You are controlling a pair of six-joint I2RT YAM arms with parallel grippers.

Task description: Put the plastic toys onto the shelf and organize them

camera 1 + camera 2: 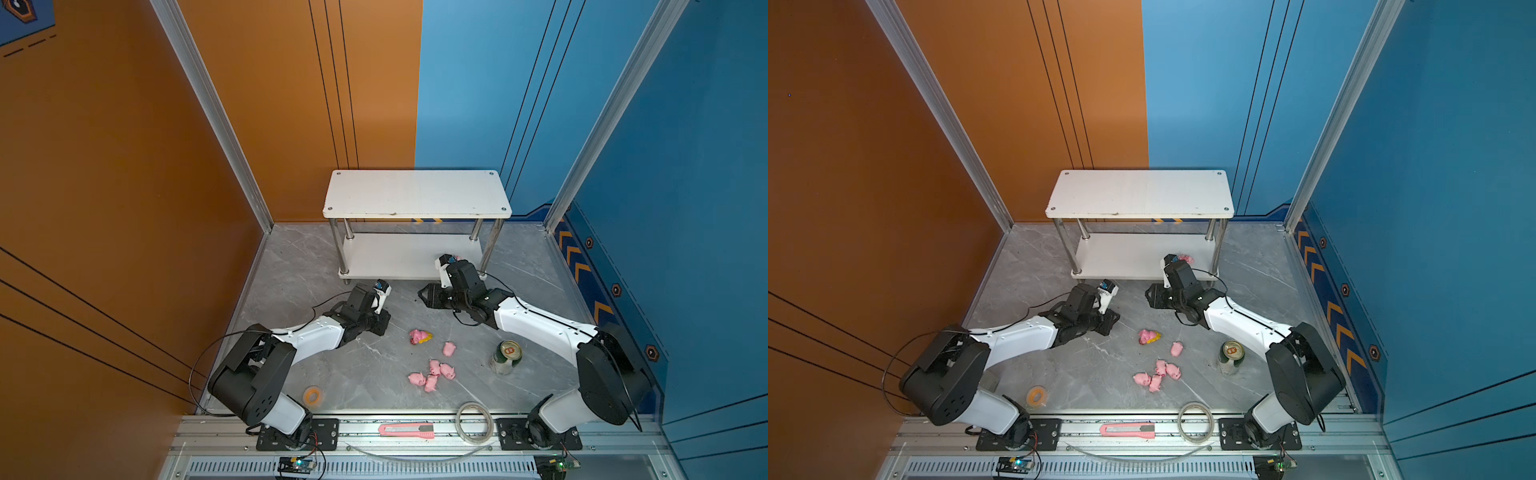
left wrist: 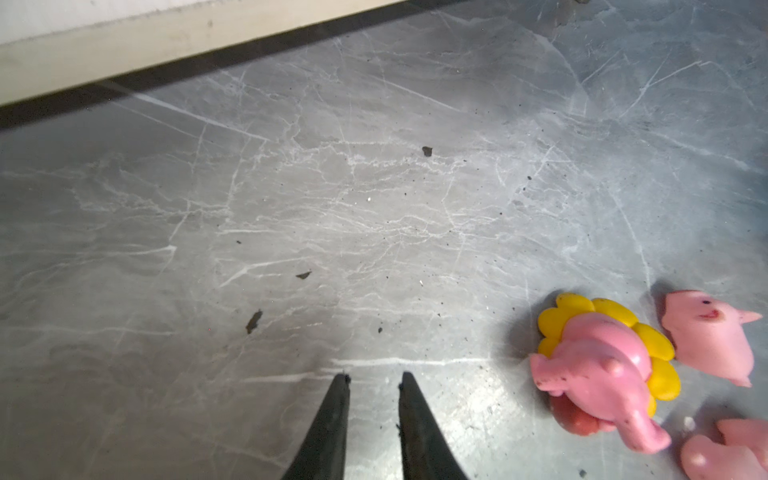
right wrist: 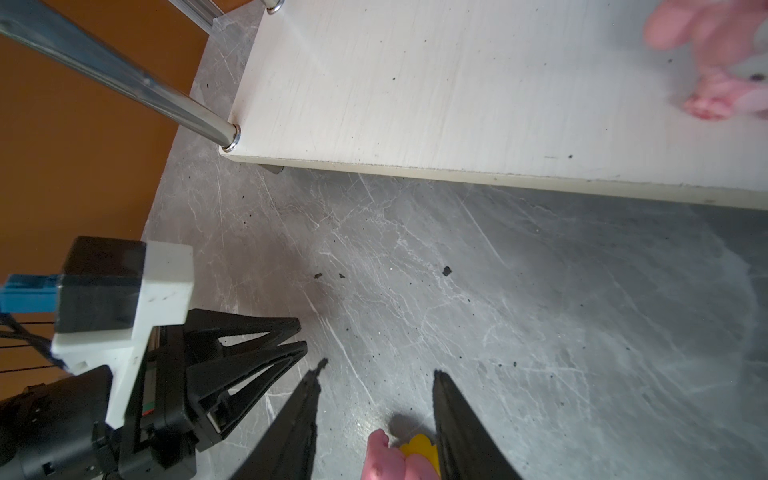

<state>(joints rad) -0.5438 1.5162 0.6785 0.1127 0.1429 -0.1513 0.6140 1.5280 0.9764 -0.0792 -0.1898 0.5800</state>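
Note:
The white two-tier shelf (image 1: pixel 415 193) (image 1: pixel 1138 191) stands at the back. A pink-white figurine (image 1: pixel 457 257) (image 3: pixel 715 62) rests on its lower tier (image 3: pixel 415 83). A yellow sunflower-faced toy (image 1: pixel 419 336) (image 2: pixel 602 365) lies on the marble floor, with several pink pigs (image 1: pixel 434 372) (image 1: pixel 1160 372) nearer the front. My left gripper (image 2: pixel 375 377) (image 1: pixel 382 322) hovers left of the sunflower toy, open by only a narrow gap and empty. My right gripper (image 3: pixel 378 370) (image 1: pixel 420 293) is open and empty, above the floor between the shelf and the sunflower toy (image 3: pixel 419 451).
A green can (image 1: pixel 506 357) stands right of the pigs under the right arm. A pink utility knife (image 1: pixel 406 429) and a clear tape ring (image 1: pixel 476 422) lie on the front rail. An orange tape roll (image 1: pixel 313 395) sits front left. The two grippers' tips are close together.

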